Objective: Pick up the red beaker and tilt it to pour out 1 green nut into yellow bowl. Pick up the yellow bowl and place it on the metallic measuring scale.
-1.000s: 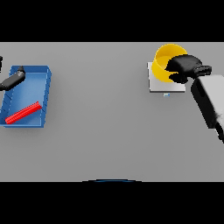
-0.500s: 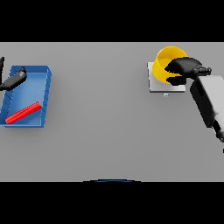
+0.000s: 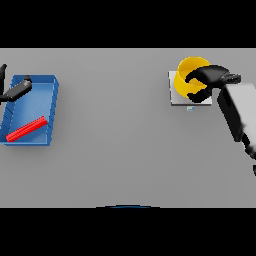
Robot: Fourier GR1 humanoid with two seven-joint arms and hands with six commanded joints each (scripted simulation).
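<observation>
The yellow bowl [image 3: 188,71] stands on the metallic scale [image 3: 175,94] at the table's far right. My right hand [image 3: 212,77] is beside it, with fingers and thumb curled round its right rim. Over at the far left, the red beaker [image 3: 25,129] lies on its side inside a blue tray [image 3: 52,100]. My left hand [image 3: 17,90] hovers over the tray's back left corner with its fingers straight, holding nothing. No green nut shows; the bowl's inside is partly hidden by my right hand.
The blue tray stands by the table's left edge. A small blue mark [image 3: 190,108] sits at the scale's front edge. My right forearm [image 3: 240,115] reaches in from the right side, near the scale.
The bowl and my right hand have sunk a little toward the scale, and the forearm has shifted slightly. The left hand has shifted slightly to the right; the tray and beaker have stayed put.
</observation>
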